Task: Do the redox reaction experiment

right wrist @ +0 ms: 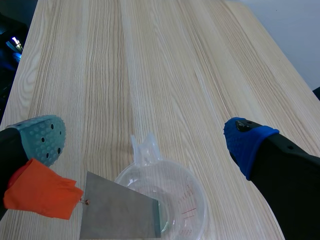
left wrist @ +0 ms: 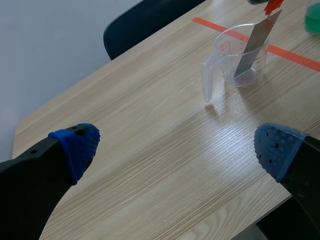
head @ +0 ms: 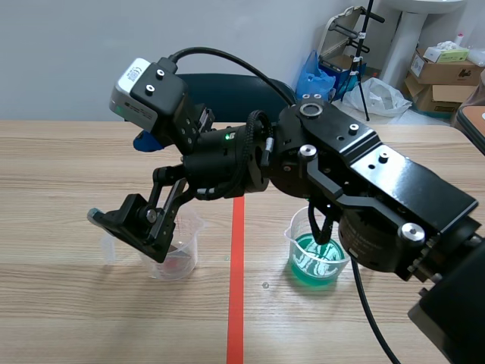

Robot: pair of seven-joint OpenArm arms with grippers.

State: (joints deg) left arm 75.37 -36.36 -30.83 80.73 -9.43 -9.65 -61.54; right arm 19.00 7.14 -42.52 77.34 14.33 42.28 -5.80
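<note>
A clear measuring beaker (head: 180, 262) stands left of the orange line. A grey metal sheet (right wrist: 120, 212) with an orange tag (right wrist: 40, 195) leans inside it, also seen from the left wrist as the sheet (left wrist: 252, 47) in the beaker (left wrist: 227, 55). My right arm reaches across the middle, and its gripper (right wrist: 142, 142) hangs wide open over that beaker, the tag lying beside its grey-green pad (right wrist: 40, 137). A second beaker of green liquid (head: 318, 262) sits right of the line under the arm. My left gripper (left wrist: 175, 145) is open over bare table, well short of the clear beaker.
A dark chair (head: 227, 87) stands behind the far table edge. Cardboard boxes (head: 443, 72) and a blue bag (head: 314, 76) sit on the floor at the back right. The table's edge runs close beside the left gripper's right finger (left wrist: 280, 150).
</note>
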